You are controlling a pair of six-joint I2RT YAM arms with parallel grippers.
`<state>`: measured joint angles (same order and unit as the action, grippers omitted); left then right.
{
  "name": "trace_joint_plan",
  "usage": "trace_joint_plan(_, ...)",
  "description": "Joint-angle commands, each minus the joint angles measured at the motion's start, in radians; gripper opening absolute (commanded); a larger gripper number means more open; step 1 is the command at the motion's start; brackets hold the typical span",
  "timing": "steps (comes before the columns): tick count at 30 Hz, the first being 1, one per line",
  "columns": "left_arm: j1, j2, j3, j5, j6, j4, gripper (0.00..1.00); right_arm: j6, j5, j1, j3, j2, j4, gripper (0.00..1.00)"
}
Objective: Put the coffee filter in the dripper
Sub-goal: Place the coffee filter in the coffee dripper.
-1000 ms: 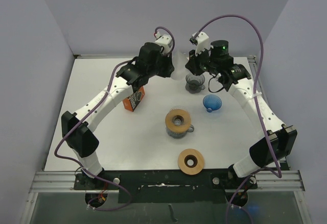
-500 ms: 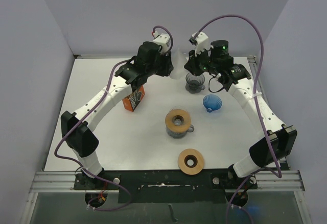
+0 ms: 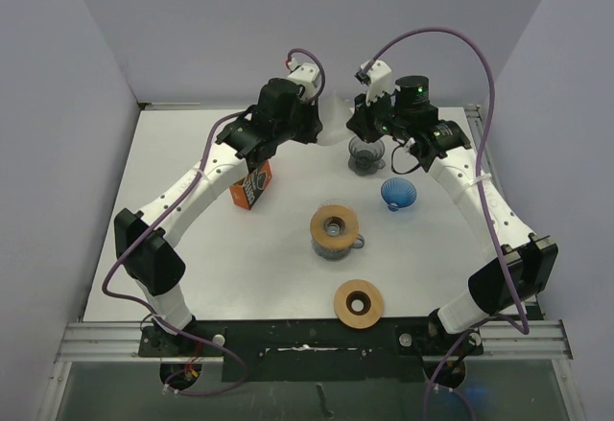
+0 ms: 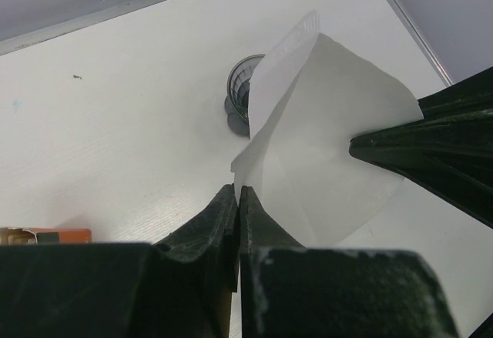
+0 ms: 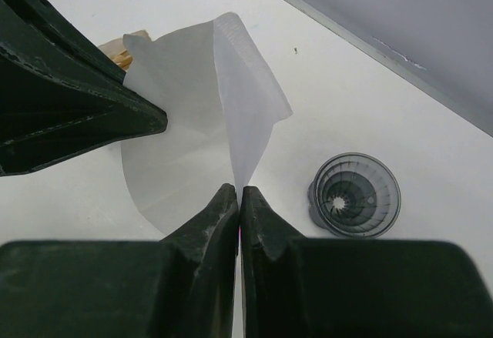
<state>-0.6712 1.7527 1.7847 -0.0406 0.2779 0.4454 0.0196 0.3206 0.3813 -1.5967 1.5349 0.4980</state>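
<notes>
A white paper coffee filter [image 3: 335,117] hangs in the air at the back of the table, half spread open between both grippers. My left gripper [image 4: 237,190] is shut on one edge of the filter [image 4: 323,161]. On the opposite edge of the filter [image 5: 192,122] my right gripper [image 5: 238,189] is shut. The grey ribbed dripper [image 3: 366,155] stands upright on the table just below and right of the filter. It also shows as the dripper [image 4: 245,99] behind the paper in the left wrist view and as the dripper [image 5: 356,195] beside my right fingers. It holds nothing.
A blue dripper [image 3: 398,192] stands right of centre. At the centre is a glass cup with a wooden ring on top [image 3: 335,229], and another wooden ring [image 3: 359,302] lies near the front edge. An orange box [image 3: 253,187] sits under the left arm.
The left wrist has shifted very slightly to the left. The filter stays held between both grippers over the same spot.
</notes>
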Motion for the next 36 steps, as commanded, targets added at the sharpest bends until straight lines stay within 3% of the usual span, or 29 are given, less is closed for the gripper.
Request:
trace_joint_plan(1,0.006,0.003,0.057,0.004,0.001,-0.022,0.0,-0.005,-0.029,0.008,0.0,-0.042,-0.047,0.06)
trace_joint_plan(21,0.003,0.003,0.064,0.126,0.032,-0.031,0.0,-0.009,-0.087,0.009,-0.003,-0.031,-0.042,0.02)
trace_joint_plan(36,0.002,-0.002,0.061,-0.013,-0.027,-0.017,0.0,-0.004,-0.001,0.008,0.018,-0.045,-0.052,0.07)
